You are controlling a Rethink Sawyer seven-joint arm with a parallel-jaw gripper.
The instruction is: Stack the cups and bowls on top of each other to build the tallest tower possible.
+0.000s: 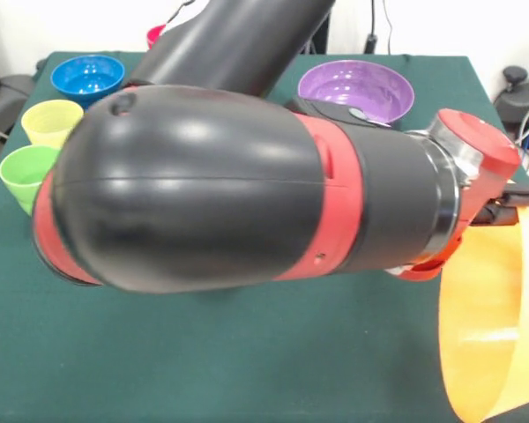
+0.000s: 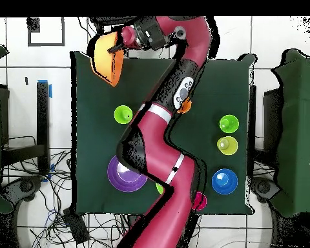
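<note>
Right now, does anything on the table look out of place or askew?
Yes. The gripper holds the orange bowl tipped on its side, up off the table at one corner, with part of it past the edge. The other bowls and cups in view sit upright.

Three bowls: orange (image 2: 106, 61), purple (image 2: 122, 175), blue (image 2: 224, 181); unhidden cups three: lime (image 2: 123, 115), green (image 2: 228, 123), yellow (image 2: 227, 145)

Dark green worktop (image 2: 93, 187) on a white tiled floor (image 2: 28, 84). Black tangled cables (image 2: 61, 213) on the floor off the worktop's lower left corner in the overhead view. Dark chairs (image 2: 293, 129) beside both side edges. White wall (image 1: 476, 26) beyond the far edge in the front view.
</note>
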